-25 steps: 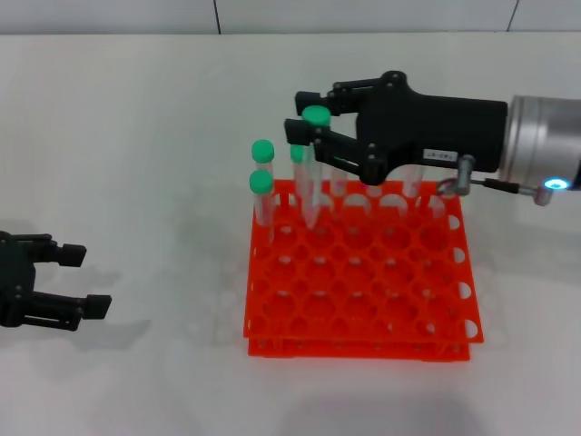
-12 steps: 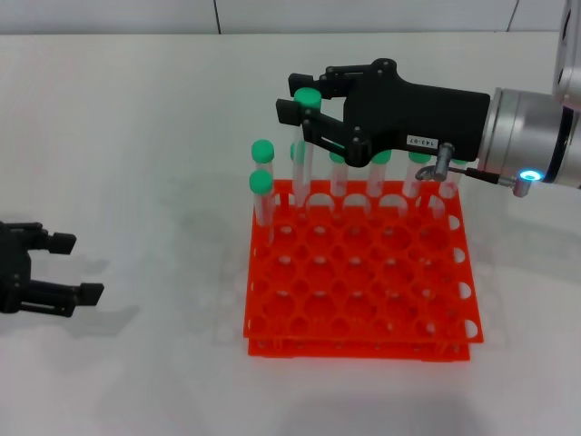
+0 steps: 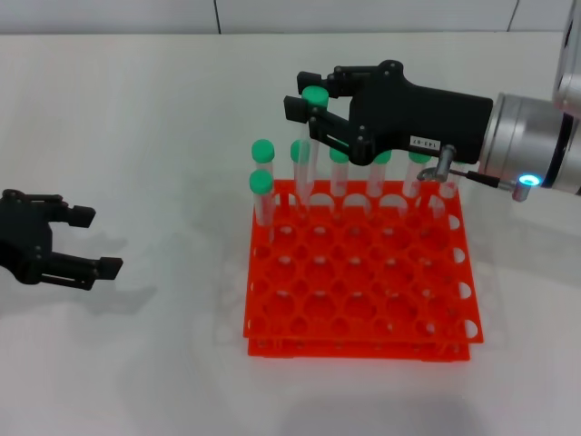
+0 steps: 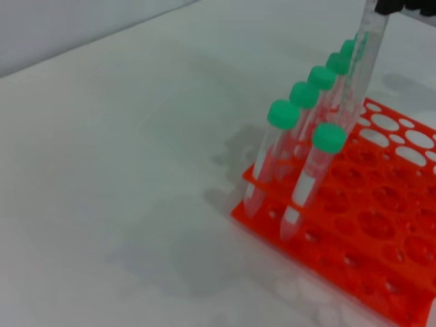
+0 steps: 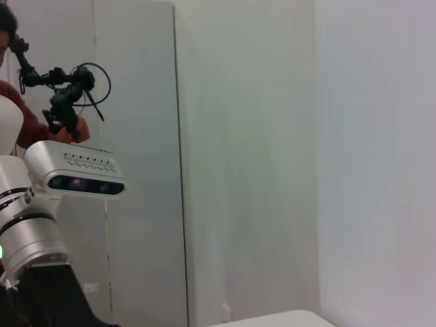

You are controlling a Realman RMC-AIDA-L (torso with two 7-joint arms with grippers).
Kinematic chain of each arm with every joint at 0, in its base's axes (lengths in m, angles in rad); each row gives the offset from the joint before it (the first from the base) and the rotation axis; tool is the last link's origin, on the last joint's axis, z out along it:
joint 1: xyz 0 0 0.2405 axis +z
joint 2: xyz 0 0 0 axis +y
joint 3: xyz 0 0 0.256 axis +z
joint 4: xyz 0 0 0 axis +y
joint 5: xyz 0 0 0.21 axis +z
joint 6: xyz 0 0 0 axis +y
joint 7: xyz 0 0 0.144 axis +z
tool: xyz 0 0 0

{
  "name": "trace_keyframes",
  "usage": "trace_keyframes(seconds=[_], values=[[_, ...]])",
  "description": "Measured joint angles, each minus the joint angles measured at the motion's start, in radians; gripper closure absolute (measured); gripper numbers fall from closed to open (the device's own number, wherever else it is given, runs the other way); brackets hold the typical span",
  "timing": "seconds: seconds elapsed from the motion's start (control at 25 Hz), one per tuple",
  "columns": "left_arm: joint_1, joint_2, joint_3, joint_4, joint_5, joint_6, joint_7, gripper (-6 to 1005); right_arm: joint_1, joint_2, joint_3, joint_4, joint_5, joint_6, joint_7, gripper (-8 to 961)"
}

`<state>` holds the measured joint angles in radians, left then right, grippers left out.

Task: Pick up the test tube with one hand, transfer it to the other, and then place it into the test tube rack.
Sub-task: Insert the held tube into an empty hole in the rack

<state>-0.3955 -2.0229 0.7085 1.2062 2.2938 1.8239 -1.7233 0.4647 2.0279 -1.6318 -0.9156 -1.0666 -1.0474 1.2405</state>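
**Seating the tube in the second row of the rack**

The right end effector [image 3: 307,120] is clamped on the test tube [image 3: 307,154] just under its green cap, holding it nearly upright above the far-left part of the test tube rack [image 3: 359,272]; the tube's lower end reaches down among the second-row holes, though whether it has entered one cannot be told from the head view; the left wrist view shows the held tube [image 4: 361,61] rising in front of the far tubes of the standing row, apart from them but close; the left end effector [image 3: 77,243] hovers low over the table [image 3: 136,136], well apart from the rack, its fingers spread and holding nothing, so the handover looks finished and the insertion is the step in hand.

To do it well, I judge the tube should be kept vertical and centred over a free hole in both tiers before going down; a tilt would catch the tip on the lower grid; the descent should be slow and straight, clear of the neighbouring green caps [image 3: 262,150]; the fingers should part only once the tube rests in the rack, then lift straight up so nothing is dragged.
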Motion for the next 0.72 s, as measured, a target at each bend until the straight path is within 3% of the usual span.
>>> trace_keyframes(seconds=[0.4, 0.72], values=[[-0.022, -0.005, 0.039, -0.032, 0.023, -0.003, 0.023, 109, 0.001, 0.0, -0.078, 0.079, 0.156, 0.004, -0.139, 679], [-0.022, -0.009, 0.053, -0.05, 0.037, -0.011, 0.069, 109, 0.006, 0.0, -0.093, 0.089, 0.192, 0.006, -0.176, 679]])
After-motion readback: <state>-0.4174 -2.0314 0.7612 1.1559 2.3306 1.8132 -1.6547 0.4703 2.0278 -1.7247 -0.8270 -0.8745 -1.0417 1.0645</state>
